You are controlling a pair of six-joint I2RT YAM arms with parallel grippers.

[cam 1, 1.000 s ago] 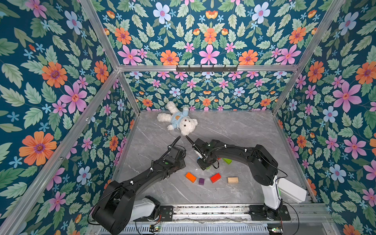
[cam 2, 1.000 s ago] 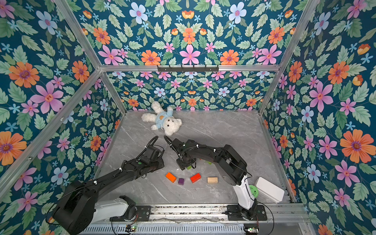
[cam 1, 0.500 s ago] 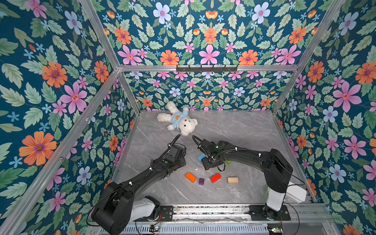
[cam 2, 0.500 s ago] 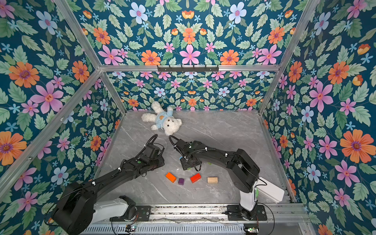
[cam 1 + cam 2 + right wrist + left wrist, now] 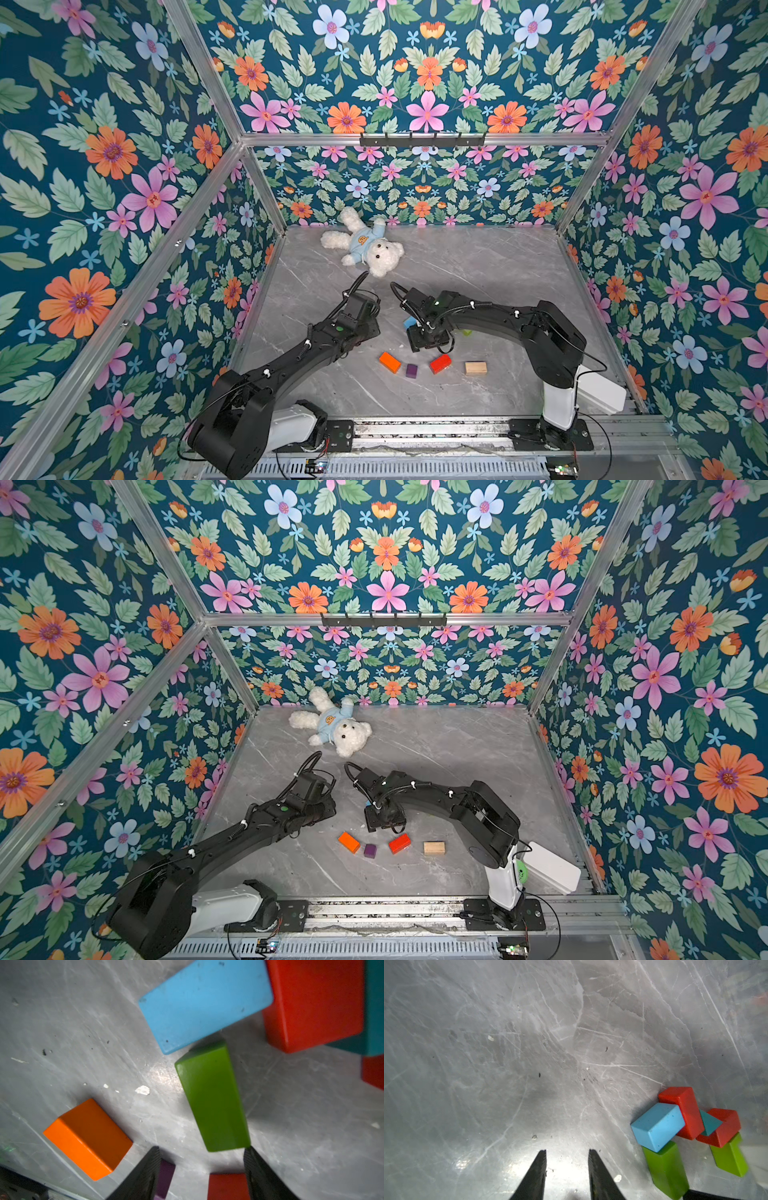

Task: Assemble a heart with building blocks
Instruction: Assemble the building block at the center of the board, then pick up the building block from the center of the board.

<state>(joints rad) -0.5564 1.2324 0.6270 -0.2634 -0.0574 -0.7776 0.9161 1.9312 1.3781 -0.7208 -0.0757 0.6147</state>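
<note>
Around right gripper: three red bricks, two green bricks, one blue brick; it and left gripper parted, empty.

Bright, even top views; softer wrist views, blurred edges, glare on the tabletop

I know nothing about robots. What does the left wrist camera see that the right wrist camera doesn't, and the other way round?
Only the left wrist view shows the left gripper, jaws apart with nothing between them, and a second green brick.

Only the right wrist view shows the right gripper, jaws apart, the orange brick, the purple cube and a loose red brick.

Both show the light blue brick, the green brick next to it, a red brick, the teal triangle and the grey table.
</note>
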